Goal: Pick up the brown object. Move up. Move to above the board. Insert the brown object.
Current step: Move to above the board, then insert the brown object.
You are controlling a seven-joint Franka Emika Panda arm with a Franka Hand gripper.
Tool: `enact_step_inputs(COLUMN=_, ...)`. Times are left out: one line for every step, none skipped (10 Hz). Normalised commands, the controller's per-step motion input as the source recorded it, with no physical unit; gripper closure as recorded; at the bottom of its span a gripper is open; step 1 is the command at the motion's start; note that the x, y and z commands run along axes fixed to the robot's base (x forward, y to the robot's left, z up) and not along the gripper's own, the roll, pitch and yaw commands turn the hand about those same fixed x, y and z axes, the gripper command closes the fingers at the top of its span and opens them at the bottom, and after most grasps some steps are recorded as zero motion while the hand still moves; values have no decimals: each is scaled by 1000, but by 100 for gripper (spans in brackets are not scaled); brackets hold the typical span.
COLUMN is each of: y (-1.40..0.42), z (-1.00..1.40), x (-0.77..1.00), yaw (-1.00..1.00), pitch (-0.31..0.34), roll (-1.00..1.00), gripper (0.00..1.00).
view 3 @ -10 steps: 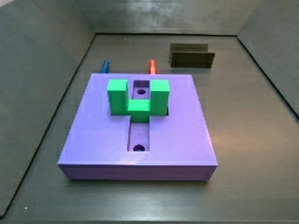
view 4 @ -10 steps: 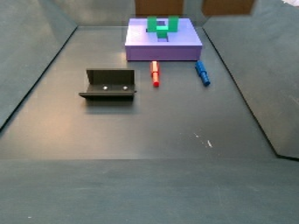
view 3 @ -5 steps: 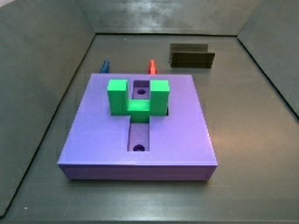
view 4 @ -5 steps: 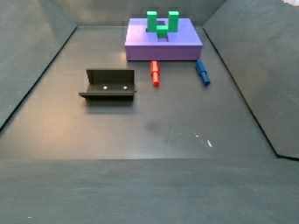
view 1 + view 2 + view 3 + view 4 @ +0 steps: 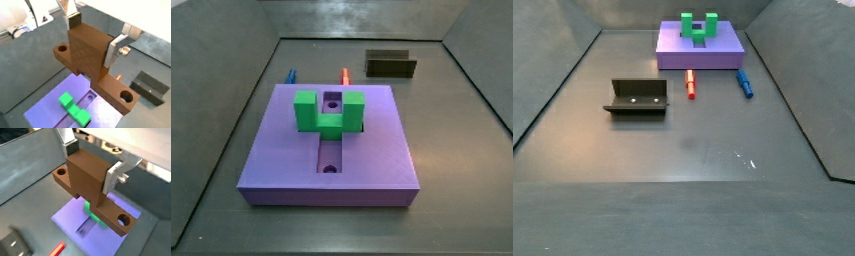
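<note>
Right now my tool (image 5: 92, 36) is clamped on the brown object (image 5: 93, 60), its silver fingers (image 5: 114, 174) pressed against opposite sides of the raised middle block; I see this in both wrist views. The piece hangs in the air above the purple board (image 5: 73, 218), where the green block (image 5: 73, 107) sits. In both side views the tool is out of frame, and the board (image 5: 331, 145) rests on the counter (image 5: 700, 160) with the green block (image 5: 329, 110) on top. Red (image 5: 691, 86) and blue (image 5: 744, 82) pegs lie beside it, and the fixture (image 5: 637, 97) stands apart.
</note>
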Motion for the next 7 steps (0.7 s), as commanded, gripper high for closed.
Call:
enact_step_inputs(y=-264, z=59, x=110, yaw=5, pitch=166, roll=27, gripper=100)
enact_step_inputs(y=-66, z=0, x=0, yaw=-120, pitch=0, roll=29, gripper=100)
enact_step_inputs(y=-180, z=-71, x=-3, yaw=-606, pitch=-96, roll=0, gripper=100)
enact_step_inputs(y=0, z=-43, x=0, yaw=-1000, pitch=-40, roll=0, gripper=100)
enact_step_inputs(y=0, z=-49, x=0, yaw=-1000, pitch=-40, roll=0, gripper=100)
enact_step_inputs(y=0, z=-63, x=0, yaw=-1000, pitch=-43, roll=0, gripper=100)
enact_step_inputs(y=0, z=-66, x=0, yaw=-1000, pitch=-44, roll=0, gripper=100)
